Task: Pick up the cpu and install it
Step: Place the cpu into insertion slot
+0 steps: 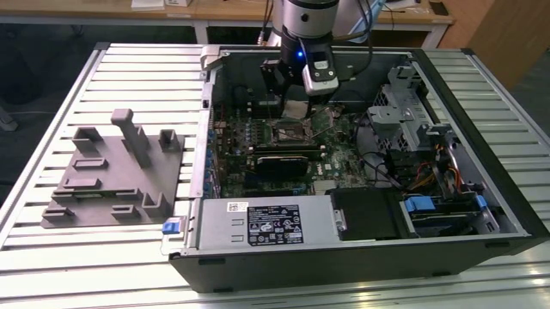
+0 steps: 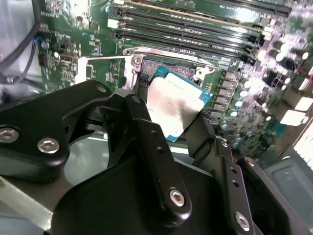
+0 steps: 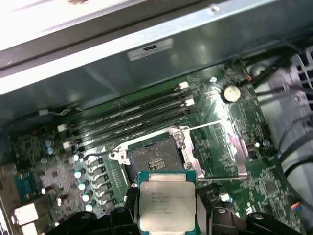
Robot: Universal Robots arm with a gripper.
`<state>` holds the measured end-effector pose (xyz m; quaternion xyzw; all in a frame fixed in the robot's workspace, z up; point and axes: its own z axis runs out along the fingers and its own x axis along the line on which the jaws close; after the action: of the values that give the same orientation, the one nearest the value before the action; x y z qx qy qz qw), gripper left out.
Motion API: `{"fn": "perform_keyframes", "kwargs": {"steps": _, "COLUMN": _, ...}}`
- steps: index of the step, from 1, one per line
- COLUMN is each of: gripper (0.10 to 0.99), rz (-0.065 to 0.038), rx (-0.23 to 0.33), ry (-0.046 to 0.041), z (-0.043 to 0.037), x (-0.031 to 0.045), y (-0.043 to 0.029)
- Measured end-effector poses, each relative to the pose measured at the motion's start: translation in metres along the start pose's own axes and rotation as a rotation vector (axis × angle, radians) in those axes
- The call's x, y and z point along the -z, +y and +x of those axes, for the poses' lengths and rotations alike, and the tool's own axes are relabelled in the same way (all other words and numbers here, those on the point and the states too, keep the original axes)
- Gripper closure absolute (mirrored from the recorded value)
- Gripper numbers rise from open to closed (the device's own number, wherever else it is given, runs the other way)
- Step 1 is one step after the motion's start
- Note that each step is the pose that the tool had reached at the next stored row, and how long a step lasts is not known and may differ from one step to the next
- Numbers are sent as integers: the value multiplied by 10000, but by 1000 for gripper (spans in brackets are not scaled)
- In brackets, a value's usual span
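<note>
The cpu (image 1: 295, 109) is a flat square chip with a silver top on a green-blue board, and my gripper (image 1: 297, 103) is shut on its two edges. It hangs inside the open computer case, a little above the motherboard. In both wrist views the cpu (image 2: 173, 105) (image 3: 166, 199) sits between the black fingers (image 2: 143, 93), close to the open cpu socket (image 3: 155, 159) (image 2: 178, 71) but apart from it. The socket (image 1: 286, 133) has its metal frame swung open (image 3: 230, 149). In the first wrist view the bottom of the picture cuts off the chip's lower edge.
The case walls (image 1: 210, 84) ring the motherboard. Memory slots (image 3: 132, 115) run beside the socket, and a black card (image 1: 279, 162) lies past it. A drive cage and cables (image 1: 413, 122) stand at the exterior view's right. The power supply (image 1: 266, 222) is in front. A grey fixture (image 1: 112, 174) rests on the table.
</note>
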<state>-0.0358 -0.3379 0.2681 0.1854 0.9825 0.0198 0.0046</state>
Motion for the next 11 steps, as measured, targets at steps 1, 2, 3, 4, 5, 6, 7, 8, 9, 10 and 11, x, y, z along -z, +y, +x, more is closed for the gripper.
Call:
{"fn": "perform_keyframes", "kwargs": {"steps": 1, "gripper": 541, "rz": 0, "rx": -171, "ry": -7, "z": 0, "x": -1, "y": 0}}
{"fn": "perform_keyframes", "kwargs": {"steps": 2, "gripper": 541, "rz": 1, "rx": -359, "ry": -15, "z": 0, "x": -1, "y": 0}}
{"fn": "perform_keyframes", "kwargs": {"steps": 3, "gripper": 541, "rz": 1, "rx": -540, "ry": -22, "z": 0, "x": -2, "y": 0}}
{"fn": "perform_keyframes", "kwargs": {"steps": 4, "gripper": 541, "rz": 1, "rx": -719, "ry": -29, "z": 0, "x": -3, "y": 0}}
{"fn": "perform_keyframes", "kwargs": {"steps": 5, "gripper": 541, "rz": 1, "rx": -899, "ry": -37, "z": 0, "x": -5, "y": 0}}
{"fn": "perform_keyframes", "kwargs": {"steps": 6, "gripper": 541, "rz": 2, "rx": -1085, "ry": -44, "z": 0, "x": -6, "y": 0}}
{"fn": "perform_keyframes", "kwargs": {"steps": 7, "gripper": 541, "rz": 2, "rx": -1263, "ry": -51, "z": 0, "x": -7, "y": 0}}
{"fn": "perform_keyframes", "kwargs": {"steps": 8, "gripper": 541, "rz": 2, "rx": -1444, "ry": -59, "z": 0, "x": -8, "y": 0}}
{"fn": "perform_keyframes", "kwargs": {"steps": 9, "gripper": 541, "rz": 2, "rx": -1633, "ry": -67, "z": 0, "x": -9, "y": 0}}
{"fn": "perform_keyframes", "kwargs": {"steps": 10, "gripper": 541, "rz": 3, "rx": -1815, "ry": -74, "z": 0, "x": -10, "y": 0}}
{"fn": "perform_keyframes", "kwargs": {"steps": 11, "gripper": 541, "rz": 4, "rx": -1993, "ry": -81, "z": 0, "x": -10, "y": -1}}
